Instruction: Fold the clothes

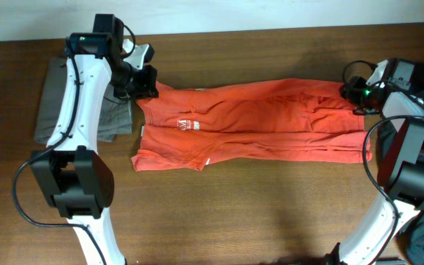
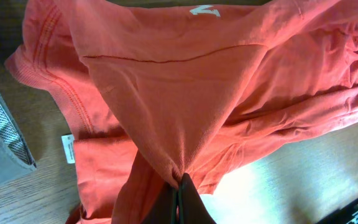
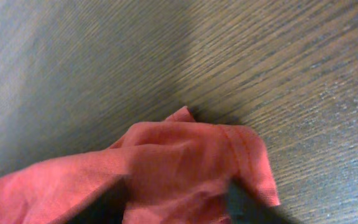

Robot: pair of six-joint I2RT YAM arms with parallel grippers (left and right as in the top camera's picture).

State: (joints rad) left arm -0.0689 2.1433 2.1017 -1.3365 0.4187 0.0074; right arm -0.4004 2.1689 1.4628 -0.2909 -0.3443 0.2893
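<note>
Left gripper [image 2: 180, 194], seen close in its wrist view, has its two fingers pressed together on a pinch of the T-shirt [image 2: 185, 93] near the collar end, the cloth fanning out from the pinch in taut creases. A small white label [image 2: 68, 149] shows at the shirt's edge beside it. Right gripper [image 3: 179, 208] is at the opposite end: the hem of the T-shirt [image 3: 185, 155] rises between its blurred dark fingers, which are still closing on it, one stitched corner hanging free over the table [image 3: 291, 74].

From overhead, the left gripper [image 1: 142, 81] and right gripper [image 1: 355, 94] sit at the two ends of the T-shirt [image 1: 256, 121], which lies lengthwise across the table [image 1: 271, 213], spread between them and rumpled along its length. The white lettering [image 1: 188, 124] faces up near the left end.

Farther off, a grey garment [image 1: 57, 103] rests behind the left arm, just clear of the shirt's left edge; it looks folded flat.

Judged progress: the shirt is spread but shows no finished fold. Folding it, and any garments beyond, remains.
</note>
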